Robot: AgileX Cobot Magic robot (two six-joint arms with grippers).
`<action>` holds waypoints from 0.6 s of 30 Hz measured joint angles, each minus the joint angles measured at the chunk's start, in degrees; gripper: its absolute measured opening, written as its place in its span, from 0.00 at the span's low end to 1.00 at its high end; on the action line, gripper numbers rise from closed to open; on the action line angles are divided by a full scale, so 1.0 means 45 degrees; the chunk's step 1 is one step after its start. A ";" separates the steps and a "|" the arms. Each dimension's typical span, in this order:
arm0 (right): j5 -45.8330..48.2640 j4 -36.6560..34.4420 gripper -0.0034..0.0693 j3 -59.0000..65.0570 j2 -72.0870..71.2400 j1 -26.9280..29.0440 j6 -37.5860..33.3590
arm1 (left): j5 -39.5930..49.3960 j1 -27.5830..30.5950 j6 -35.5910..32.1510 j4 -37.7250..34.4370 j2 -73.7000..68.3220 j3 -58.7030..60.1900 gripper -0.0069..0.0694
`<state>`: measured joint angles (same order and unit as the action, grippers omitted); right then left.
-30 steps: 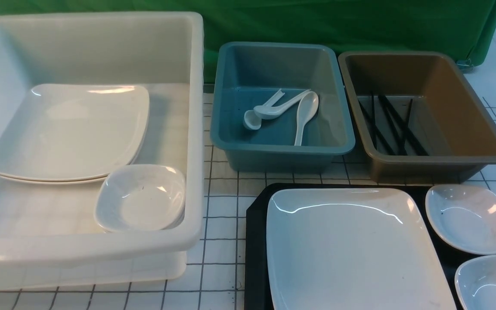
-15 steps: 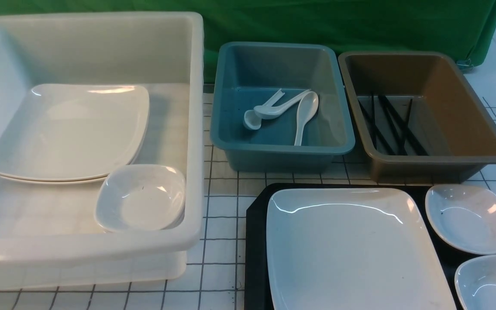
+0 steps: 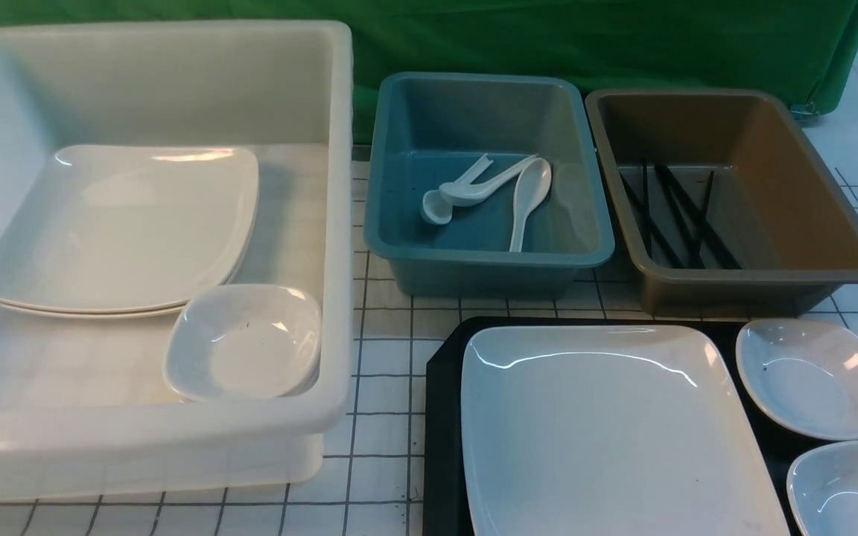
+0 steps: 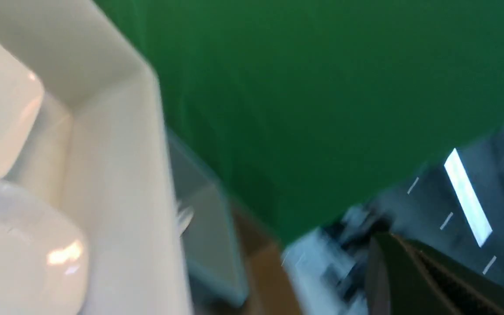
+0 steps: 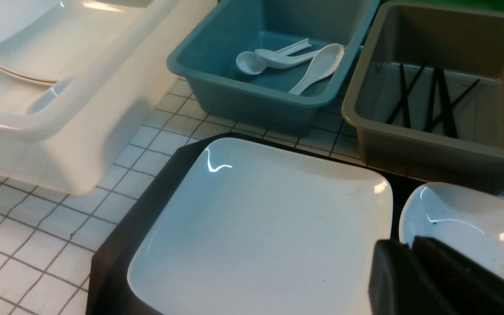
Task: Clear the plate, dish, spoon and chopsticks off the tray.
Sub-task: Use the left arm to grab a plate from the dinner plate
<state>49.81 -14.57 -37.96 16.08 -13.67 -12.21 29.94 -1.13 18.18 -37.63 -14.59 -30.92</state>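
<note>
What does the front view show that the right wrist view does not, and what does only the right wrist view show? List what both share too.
Front view only: the nearer small dish, on the tray's right side, closest to the robot. Right wrist view only: the dark right hand. Both: the plate on the tray, the farther small dish beside it, spoons in the teal bin, chopsticks in the brown bin.

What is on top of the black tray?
The plate and two small dishes sit on the tray. Anything under them is covered; the tray's near part is out of frame.
</note>
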 joint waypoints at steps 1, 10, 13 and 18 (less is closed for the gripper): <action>0.0000 0.0000 0.13 0.0000 0.0000 0.0000 0.0000 | 0.1708 0.0000 -0.0696 0.0126 -0.1276 -0.1114 0.10; 0.0000 0.0000 0.14 0.0000 0.0000 0.0000 0.0000 | 0.7032 0.0000 -0.6076 -0.3434 -0.8865 -0.6536 0.12; 0.0000 0.0000 0.15 0.0000 0.0000 0.0000 0.0000 | 0.7290 -0.0305 -0.6647 -0.3779 -1.0178 -0.7072 0.14; 0.0000 0.0000 0.15 0.0000 0.0000 0.0000 0.0000 | 0.6829 -0.2887 -0.5571 -0.1782 -1.1763 -0.7143 0.21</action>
<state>49.81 -14.57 -37.96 16.08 -13.67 -12.21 60.67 -14.13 -6.89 -45.65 -67.52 -63.07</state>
